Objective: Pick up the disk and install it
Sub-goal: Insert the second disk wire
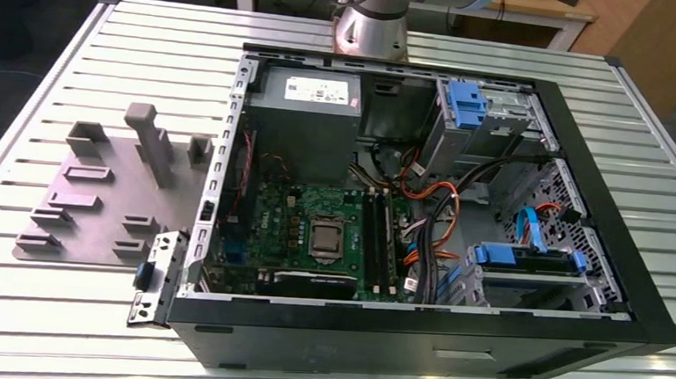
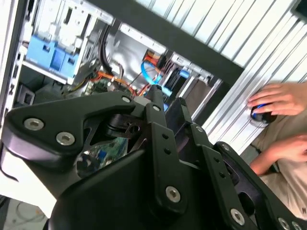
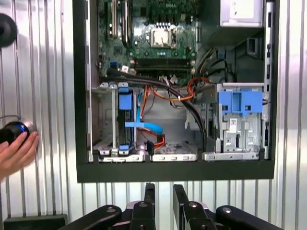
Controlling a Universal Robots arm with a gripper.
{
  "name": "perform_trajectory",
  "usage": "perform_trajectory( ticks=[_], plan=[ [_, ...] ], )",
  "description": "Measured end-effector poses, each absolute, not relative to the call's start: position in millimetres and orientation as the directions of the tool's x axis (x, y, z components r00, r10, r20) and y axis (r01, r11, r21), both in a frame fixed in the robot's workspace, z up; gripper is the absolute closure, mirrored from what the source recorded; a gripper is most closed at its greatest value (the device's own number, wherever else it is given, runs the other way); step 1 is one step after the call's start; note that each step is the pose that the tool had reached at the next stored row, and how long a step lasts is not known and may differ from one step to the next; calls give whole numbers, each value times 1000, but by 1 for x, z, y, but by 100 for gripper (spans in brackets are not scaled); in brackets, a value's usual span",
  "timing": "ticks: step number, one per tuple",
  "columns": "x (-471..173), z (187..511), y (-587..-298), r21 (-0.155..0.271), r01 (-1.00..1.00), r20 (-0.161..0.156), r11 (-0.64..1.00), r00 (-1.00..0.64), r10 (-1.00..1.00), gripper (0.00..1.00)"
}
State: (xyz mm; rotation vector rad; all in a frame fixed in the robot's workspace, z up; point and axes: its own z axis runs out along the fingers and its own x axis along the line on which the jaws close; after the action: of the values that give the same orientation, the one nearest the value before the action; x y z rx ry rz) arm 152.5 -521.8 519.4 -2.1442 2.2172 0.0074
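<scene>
The pincer (image 3: pixel 164 191), fingers nearly pressed together and pinching nothing, is hanging outside the open computer case (image 3: pixel 172 170) while a hand (image 3: pixel 17 153) is touching a knob (image 3: pixel 12 132) on the surface (image 3: pixel 48 86).

Bright and even from above. Shiny glare on the ribbed metal table (image 1: pixel 60 305). Dark shadows inside the computer case (image 1: pixel 649 288). Blurry up close in the second wrist view.

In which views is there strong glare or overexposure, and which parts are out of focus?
Exterior view: even light, mild sheen on the ribbed aluminium table. Second wrist view: the table slats are washed out near a person's hand, and the black gripper close to the lens looks soft. First wrist view: the open black computer case is sharp, and the slats beside it glare white.
</scene>
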Motion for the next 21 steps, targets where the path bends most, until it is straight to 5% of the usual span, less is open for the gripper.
perform_trajectory(
  ticks=[21],
  plan=[
    [153, 498, -522, -11, -999, -43, 46, -45, -998, 71]
  ],
)
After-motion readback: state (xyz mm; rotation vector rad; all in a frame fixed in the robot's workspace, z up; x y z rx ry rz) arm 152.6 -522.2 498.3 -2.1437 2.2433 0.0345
